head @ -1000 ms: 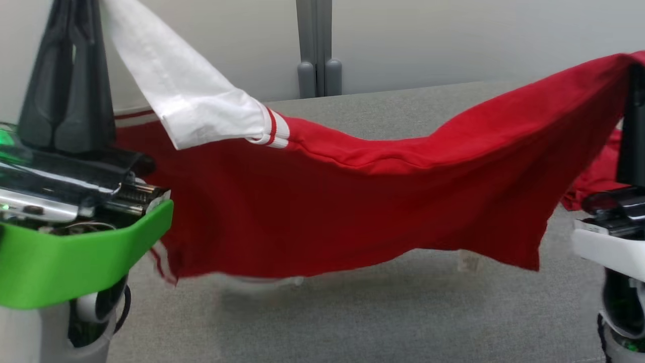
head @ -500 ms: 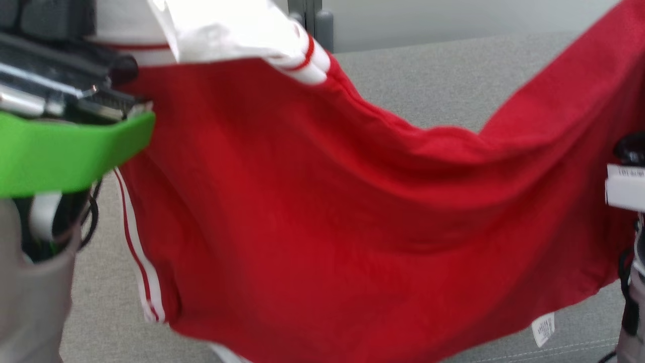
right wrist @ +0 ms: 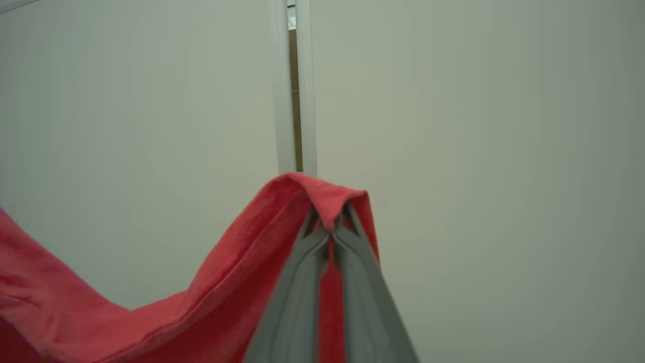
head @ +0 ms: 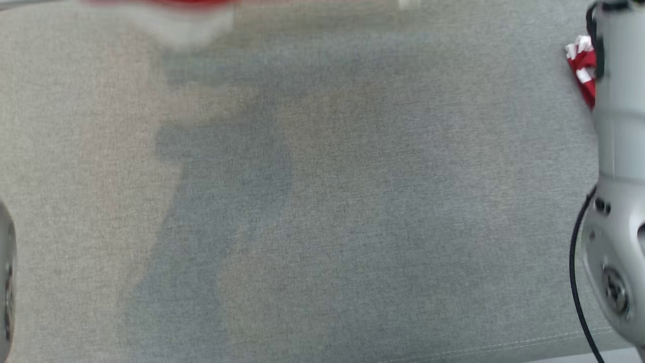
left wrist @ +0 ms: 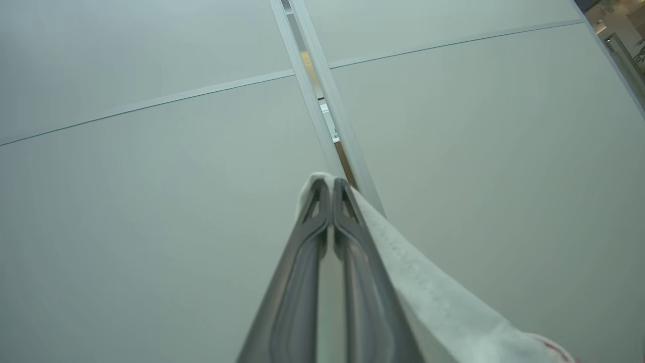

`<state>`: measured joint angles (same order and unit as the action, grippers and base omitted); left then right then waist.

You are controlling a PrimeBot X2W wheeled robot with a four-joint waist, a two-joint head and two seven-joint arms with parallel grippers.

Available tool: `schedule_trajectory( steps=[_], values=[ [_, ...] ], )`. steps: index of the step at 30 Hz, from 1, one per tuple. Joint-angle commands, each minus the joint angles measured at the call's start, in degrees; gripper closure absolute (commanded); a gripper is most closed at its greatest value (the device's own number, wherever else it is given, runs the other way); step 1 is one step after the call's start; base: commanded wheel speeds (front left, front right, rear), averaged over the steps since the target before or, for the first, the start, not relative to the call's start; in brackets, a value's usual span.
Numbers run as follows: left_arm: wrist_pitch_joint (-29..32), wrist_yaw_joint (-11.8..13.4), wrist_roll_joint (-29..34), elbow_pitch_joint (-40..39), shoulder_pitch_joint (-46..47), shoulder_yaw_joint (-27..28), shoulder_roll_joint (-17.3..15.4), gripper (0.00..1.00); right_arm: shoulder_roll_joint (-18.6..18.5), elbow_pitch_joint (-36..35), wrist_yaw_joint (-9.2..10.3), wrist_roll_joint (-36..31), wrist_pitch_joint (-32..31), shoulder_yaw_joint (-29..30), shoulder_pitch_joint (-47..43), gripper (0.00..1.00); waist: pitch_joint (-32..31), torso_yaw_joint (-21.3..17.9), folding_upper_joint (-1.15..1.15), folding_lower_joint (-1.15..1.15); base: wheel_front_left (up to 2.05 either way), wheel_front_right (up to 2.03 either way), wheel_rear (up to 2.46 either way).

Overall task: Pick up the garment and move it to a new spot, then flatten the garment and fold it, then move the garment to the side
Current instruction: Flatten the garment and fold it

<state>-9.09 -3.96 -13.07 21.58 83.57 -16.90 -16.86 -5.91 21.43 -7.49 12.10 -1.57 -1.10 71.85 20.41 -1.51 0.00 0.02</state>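
Observation:
The garment is a red top with white sleeves and striped cuffs, held up in the air between both arms. In the left wrist view my left gripper is shut on a white sleeve that drapes off to the right. In the right wrist view my right gripper is shut on a fold of the red cloth, which sags away to the left. In the head view the garment's blurred lower hem shows along the top edge. A red-and-white bit lies on the table beside my right arm.
The grey fabric table top lies below the hanging garment, with soft shadows across it. Its stitched front edge runs along the bottom right. A pale partition wall with a vertical seam stands behind.
The head camera has tilted down from the hanging garment to the table top, so the garment now shows just at the top edge. Both grippers keep their hold.

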Motion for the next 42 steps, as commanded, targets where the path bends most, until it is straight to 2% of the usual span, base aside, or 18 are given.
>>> schedule_trajectory(
  steps=[1,5,10,15,20,24,32,37,38,42],
  values=[
    [-1.9,0.5,0.3,3.3,1.5,-0.2,1.2,1.00,0.5,4.0,0.02,-1.9,1.3,0.5,2.4,1.00,2.9,1.3,0.00,-0.02,0.00,0.00,0.00],
    [-5.0,0.3,1.3,11.4,3.3,-1.9,3.9,1.00,1.3,15.5,0.02,-5.9,4.6,2.2,7.7,1.00,6.7,3.3,0.00,-0.02,0.00,0.00,0.00],
    [-6.1,0.4,-0.2,17.1,-1.4,-1.4,6.7,1.00,1.8,27.3,0.02,-10.1,10.0,5.2,7.5,1.00,11.2,4.9,0.00,-0.02,0.00,0.00,0.00],
    [-6.1,-1.3,-1.3,16.0,-9.0,-1.1,8.4,1.00,2.2,36.6,0.03,-10.9,14.9,6.8,4.7,1.00,13.7,5.4,0.00,-0.02,0.00,0.00,0.00],
    [-6.1,-2.6,-2.8,13.7,-15.5,-0.3,7.9,1.00,2.3,40.0,0.03,-8.6,16.6,7.3,2.1,1.00,13.1,4.9,0.00,-0.02,0.00,0.00,0.00],
    [-6.1,-3.1,-5.3,14.0,-21.1,0.3,7.1,1.00,2.7,38.4,0.02,-4.7,16.9,4.7,-0.8,1.00,11.1,3.8,0.00,-0.02,0.00,0.00,0.00],
    [-6.1,-3.5,-11.0,9.8,-34.5,2.6,5.1,1.00,2.8,28.1,0.02,4.8,16.8,-0.5,-13.4,1.00,4.9,1.9,0.00,-0.02,0.00,0.00,0.00],
    [-6.1,-3.5,-14.0,-0.6,-49.8,6.4,4.8,1.00,2.9,18.9,0.02,10.8,16.8,-2.3,-25.9,1.00,-2.1,1.0,0.00,-0.02,0.00,0.00,0.00],
    [-6.1,-3.2,-14.8,-4.5,-55.5,8.2,5.5,1.00,2.7,16.2,0.02,11.6,16.8,-3.0,-30.3,1.00,-4.5,0.8,0.00,-0.02,0.00,0.00,0.00],
    [-6.1,-2.3,-15.5,-12.0,-67.2,10.0,7.0,1.00,2.4,11.2,0.02,12.5,16.8,-3.9,-38.4,1.00,-8.7,0.6,0.00,-0.02,0.00,0.00,0.00]
  ],
)
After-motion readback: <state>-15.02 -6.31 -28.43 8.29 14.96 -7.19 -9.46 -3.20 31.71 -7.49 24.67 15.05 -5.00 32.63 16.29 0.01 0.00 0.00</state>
